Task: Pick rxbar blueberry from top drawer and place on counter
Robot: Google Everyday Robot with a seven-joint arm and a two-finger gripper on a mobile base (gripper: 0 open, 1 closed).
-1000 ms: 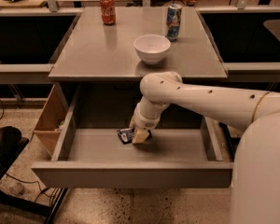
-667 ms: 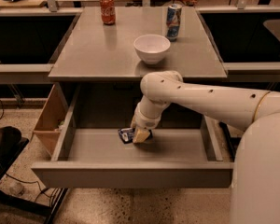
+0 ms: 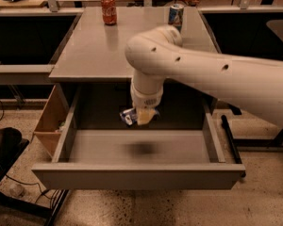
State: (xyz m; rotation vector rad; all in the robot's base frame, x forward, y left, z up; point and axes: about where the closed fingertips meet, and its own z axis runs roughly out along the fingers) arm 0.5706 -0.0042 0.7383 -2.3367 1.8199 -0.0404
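The top drawer (image 3: pixel 137 175) is pulled open below the counter (image 3: pixel 94 46). My gripper (image 3: pixel 144 117) hangs from the white arm above the back part of the drawer. It is shut on the rxbar blueberry (image 3: pixel 128 117), a dark wrapper with a white patch that sticks out to the gripper's left. The bar is lifted off the drawer floor; a dark shadow (image 3: pixel 141 148) lies on the floor below it.
A red can (image 3: pixel 108 9) and a blue-and-white can (image 3: pixel 175 14) stand at the back of the counter. My arm crosses the counter's right half. A tan wooden drawer (image 3: pixel 49 121) is open to the left. Cables and a dark object lie on the floor at left.
My gripper has risen from the drawer floor with the bar in it. The arm now hides the white bowl on the counter.
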